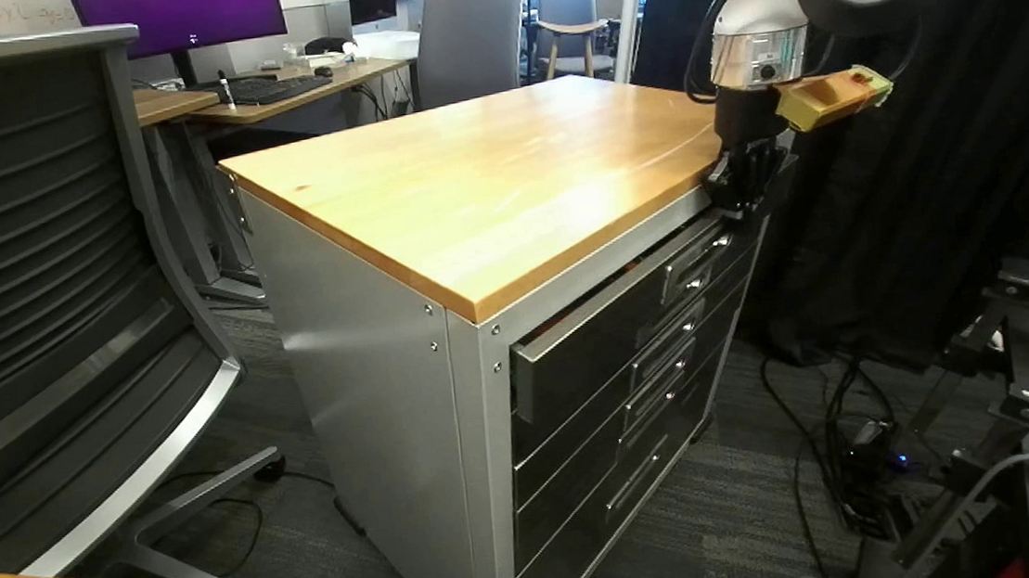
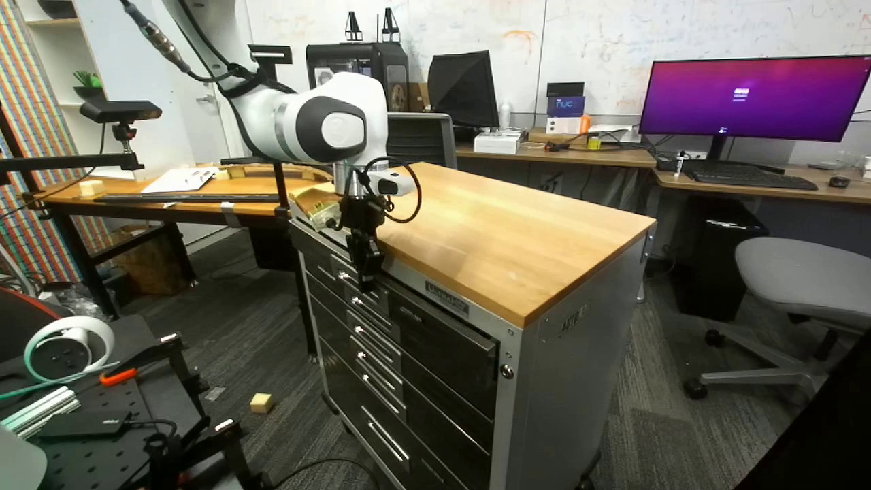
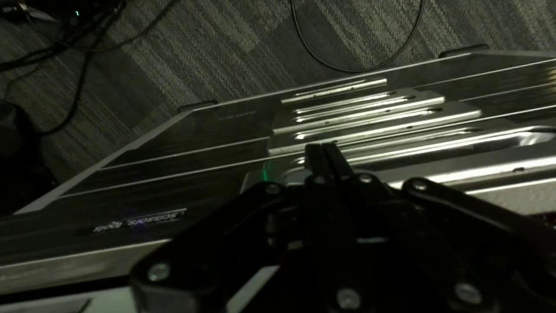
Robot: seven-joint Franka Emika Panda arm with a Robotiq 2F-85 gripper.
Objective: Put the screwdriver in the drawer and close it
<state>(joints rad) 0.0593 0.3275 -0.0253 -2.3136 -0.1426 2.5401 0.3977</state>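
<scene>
The gripper [image 3: 322, 148] is clenched, its two fingertips together and nothing visible between them. It points down beside the front edge of the wooden tabletop [image 1: 486, 170], between the two front corners, its tips at the height of the top drawer [image 1: 586, 362]. Contact with the drawer's front cannot be confirmed.

The drawer lies directly under the front edge and stands slightly ajar, proud of the cabinet [image 1: 373, 376]. The screwdriver is not visible in any view; it is presumed to be inside the drawer, unverified.

Step in hand, as judged: closing the drawer. Good practice calls for the joined tips to bear flat on the drawer's front close to its handle [image 3: 486, 167], around mid-length, and for a push square to the front edge, level and slow, so that both ends run in together. Tips are to be kept out of the gap behind the front, and the gripper's body clear of the tabletop's edge as it advances. The push should end once the front sits flush from corner to corner.

The drawer's long axis runs parallel to the front edge; its front faces outward, away from the back edge. The screwdriver's heading and axis cannot be determined.
</scene>
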